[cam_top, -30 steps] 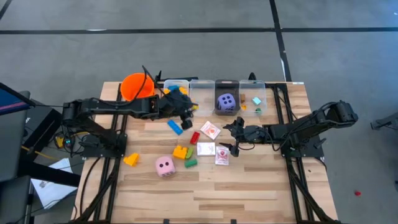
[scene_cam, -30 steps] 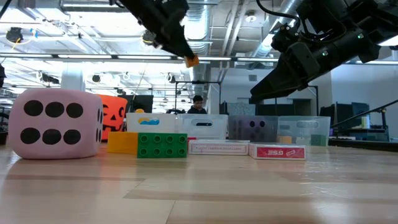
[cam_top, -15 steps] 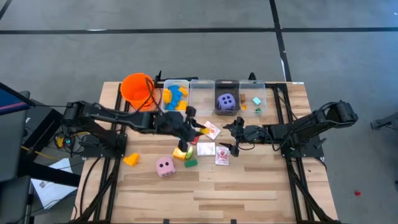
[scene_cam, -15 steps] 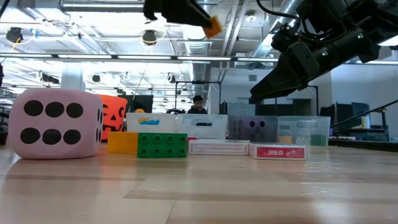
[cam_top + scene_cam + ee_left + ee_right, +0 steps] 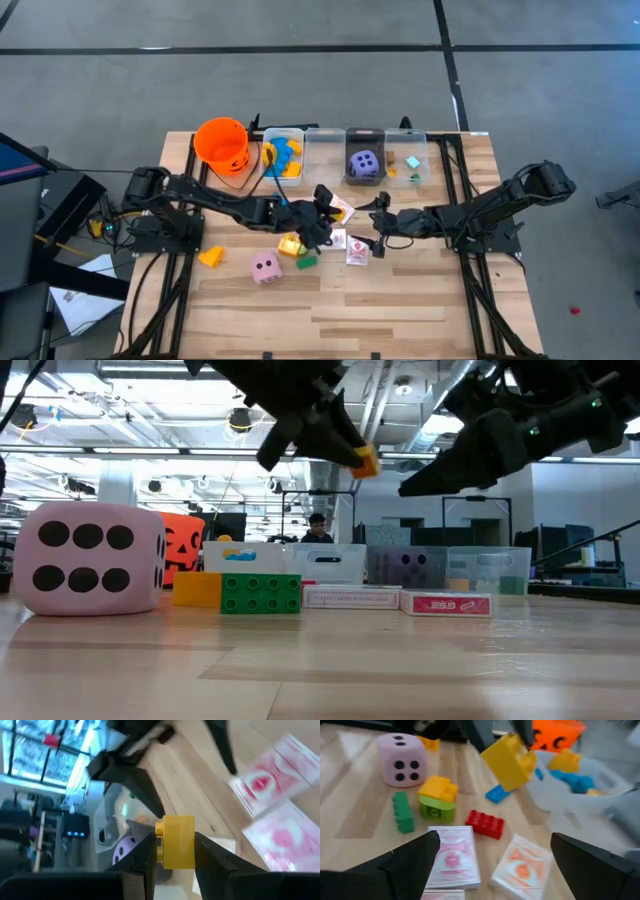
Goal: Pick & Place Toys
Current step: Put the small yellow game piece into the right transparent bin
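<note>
Block: yellow block (image 5: 176, 842) was clamped in left gripper (image 5: 172, 851), aloft for carrying.
Right gripper (image 5: 495, 855): hung open above cards (image 5: 451, 856), ready.

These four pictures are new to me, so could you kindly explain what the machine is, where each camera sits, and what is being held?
It is a robot with two dark arms at a wooden table. One camera looks straight down, one sits at table height, and one rides on each wrist. The left gripper is shut on a yellow block, lifted above the table's middle. The right gripper is open and empty, hovering over the pink-and-white cards. On the table lie a pink die, a red block and a green block. At the far edge stand an orange bucket and clear bins, one holding a purple die.
</note>
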Robot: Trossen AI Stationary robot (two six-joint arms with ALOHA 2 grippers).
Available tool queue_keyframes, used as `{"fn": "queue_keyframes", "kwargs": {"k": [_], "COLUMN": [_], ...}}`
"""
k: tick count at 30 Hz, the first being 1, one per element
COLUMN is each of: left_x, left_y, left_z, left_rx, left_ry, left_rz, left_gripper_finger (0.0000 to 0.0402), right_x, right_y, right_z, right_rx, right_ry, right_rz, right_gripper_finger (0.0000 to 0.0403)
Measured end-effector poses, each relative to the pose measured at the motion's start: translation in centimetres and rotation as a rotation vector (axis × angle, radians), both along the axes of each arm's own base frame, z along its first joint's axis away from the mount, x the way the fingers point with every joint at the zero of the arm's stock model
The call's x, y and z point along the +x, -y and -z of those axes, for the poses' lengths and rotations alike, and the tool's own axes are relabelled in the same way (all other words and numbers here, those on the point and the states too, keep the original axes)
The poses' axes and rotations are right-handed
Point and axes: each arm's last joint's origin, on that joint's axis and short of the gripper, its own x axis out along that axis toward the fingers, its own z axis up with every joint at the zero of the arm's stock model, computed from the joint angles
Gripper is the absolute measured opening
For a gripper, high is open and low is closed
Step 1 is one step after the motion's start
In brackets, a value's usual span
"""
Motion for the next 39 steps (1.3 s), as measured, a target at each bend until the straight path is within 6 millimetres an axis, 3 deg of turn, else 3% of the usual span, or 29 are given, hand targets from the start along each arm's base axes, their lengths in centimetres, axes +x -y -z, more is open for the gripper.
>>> {"fn": "queue_keyframes", "kwargs": {"k": [5, 15, 28, 39], "left_x": [0.3, 0.8, 0.9, 1.0], "left_y": [-0.7, -2.0, -1.7, -1.6], "left_z": [-0.5, -1.0, -1.2, -1.5], "left_rx": [-0.136, -0.353, -0.422, -0.43], "left_ry": [0.103, 0.197, 0.215, 0.25], "left_rz": [-0.075, -0.034, 0.011, 0.028], "left_gripper_finger": [0.0093, 0.0093, 0.0093, 0.0093], "right_x": [-0.3, -0.3, 0.0, 0.0], "right_y": [-0.9, -1.4, -1.5, -1.5], "right_z": [-0.1, -0.9, -2.3, -2.3], "right_rx": [-0.139, -0.328, -0.293, -0.268], "right_ry": [-0.008, 0.014, 0.166, 0.174], "right_rz": [0.05, 0.088, 0.108, 0.113], "right_gripper_finger": [0.0382, 0.0376, 0.0304, 0.0299]}}
